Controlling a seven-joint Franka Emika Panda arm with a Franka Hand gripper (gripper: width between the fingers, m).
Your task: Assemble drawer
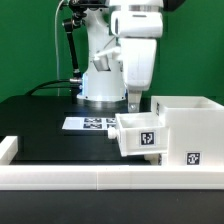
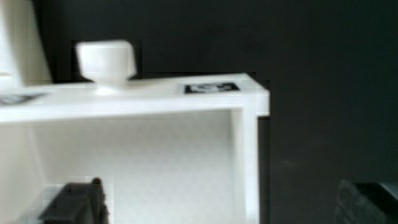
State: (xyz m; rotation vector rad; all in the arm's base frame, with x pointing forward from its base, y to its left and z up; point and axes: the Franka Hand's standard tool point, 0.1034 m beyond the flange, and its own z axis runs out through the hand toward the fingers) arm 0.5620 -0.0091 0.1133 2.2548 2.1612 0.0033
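The hand (image 1: 133, 100) hangs just above a small white box (image 1: 138, 134), and its two black fingers (image 2: 75, 203) are spread wide with nothing between them. In the wrist view, the small box (image 2: 151, 150) sits under the hand, with a round knob (image 2: 103, 63) on its front. The small box sits half inside a big white box (image 1: 185, 130). The big box stands on the black surface (image 1: 45, 125), near a flat white board (image 1: 90, 123) with tags.

Backdrop: a plain green wall (image 1: 30, 50). The black worktop (image 1: 40, 125) is edged by a low white rail (image 1: 60, 178). Lighting is even.
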